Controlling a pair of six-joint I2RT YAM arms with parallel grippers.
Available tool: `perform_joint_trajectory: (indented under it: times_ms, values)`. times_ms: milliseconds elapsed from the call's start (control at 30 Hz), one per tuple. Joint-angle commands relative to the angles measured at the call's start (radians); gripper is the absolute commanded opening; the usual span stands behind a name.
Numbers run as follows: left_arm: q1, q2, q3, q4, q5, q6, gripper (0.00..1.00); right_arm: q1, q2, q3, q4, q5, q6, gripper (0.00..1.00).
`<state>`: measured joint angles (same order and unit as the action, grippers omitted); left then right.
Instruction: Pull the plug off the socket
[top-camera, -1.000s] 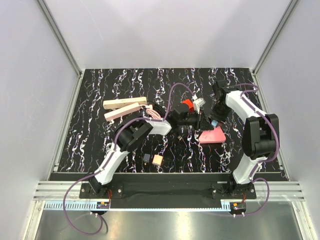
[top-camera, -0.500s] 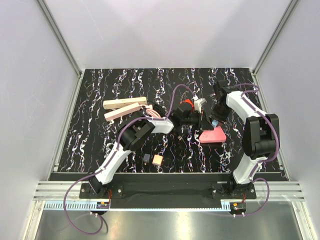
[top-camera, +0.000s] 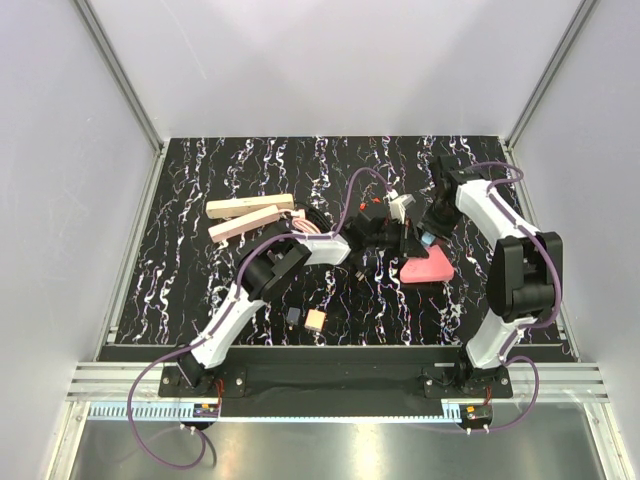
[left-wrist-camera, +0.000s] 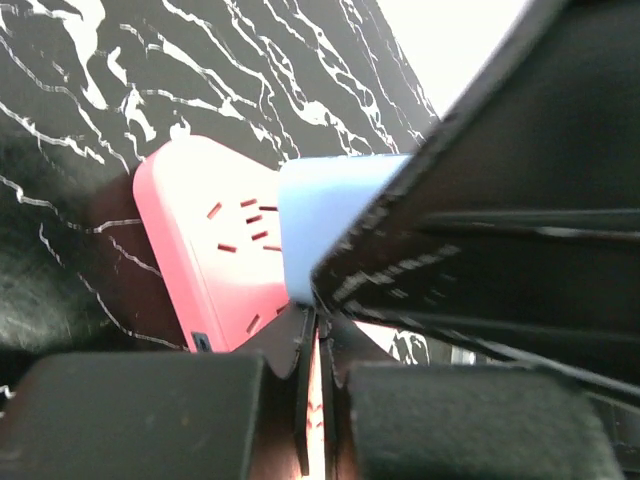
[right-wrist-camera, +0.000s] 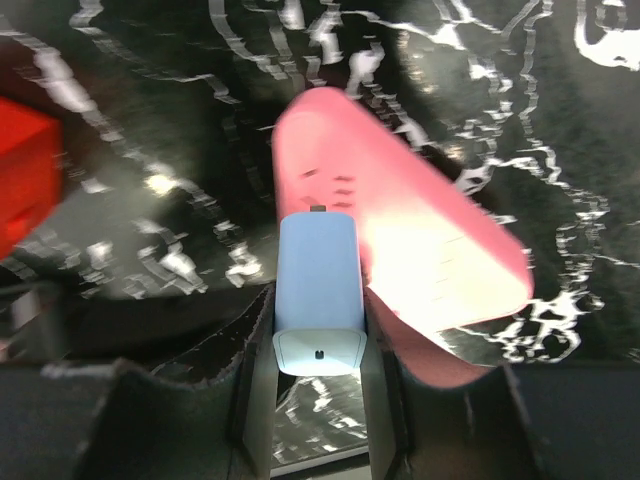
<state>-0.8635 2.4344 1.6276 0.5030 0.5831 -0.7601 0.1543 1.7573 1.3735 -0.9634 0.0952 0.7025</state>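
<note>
Reaches further right with the left gripper (left-wrist-camera: 312, 345) than a second ago, covering most of the red cube (right-wrist-camera: 20, 165) and meeting the pink socket (top-camera: 427, 268), right of table centre; jaws nearly together, whether nipping its rim unclear. Clamps the blue plug (right-wrist-camera: 318, 270) in the right gripper (right-wrist-camera: 318, 330), so likely set for pulling. Smooth matte wedge, slotted face; glossy rounded box.

**Materials and finishes on the work surface**
The black, white-veined surface (top-camera: 200, 270) is smooth, with a slight sheen that throws back light. The pink triangular plastic socket block (right-wrist-camera: 420, 250) is smooth and semi-gloss, with slots moulded into its face. The pale blue rectangular plastic plug (right-wrist-camera: 318, 290) is smooth with a satin finish. The jaws of the right gripper (right-wrist-camera: 318, 335) are matt black plastic. The silver front rail (top-camera: 300, 378) is bare ribbed metal.
</note>
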Motion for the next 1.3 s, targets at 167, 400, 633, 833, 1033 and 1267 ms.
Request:
perform_joint_trajectory:
  times_ms: [167, 400, 633, 833, 1033, 1267]
  values:
    - [-0.014, 0.058, 0.028, -0.124, -0.098, 0.042, 0.00, 0.017, -0.117, 0.047, -0.066, -0.107, 0.035, 0.00]
    - [-0.009, 0.043, -0.011, -0.055, -0.097, 0.047, 0.01, 0.017, -0.134, 0.042, -0.112, 0.027, 0.003, 0.00]
    - [0.050, -0.129, -0.182, 0.110, -0.033, 0.113, 0.11, 0.016, -0.173, 0.016, -0.141, 0.115, -0.032, 0.00]
    - [0.153, -0.340, -0.445, 0.386, 0.035, 0.117, 0.18, 0.021, -0.261, -0.027, -0.132, 0.064, -0.147, 0.00]
    - [0.236, -0.531, -0.638, 0.502, 0.054, 0.153, 0.22, 0.069, -0.361, -0.132, -0.048, -0.127, -0.228, 0.00]
    - [0.297, -0.673, -0.744, 0.447, 0.029, 0.249, 0.26, 0.365, -0.306, -0.151, -0.093, -0.236, -0.294, 0.00]
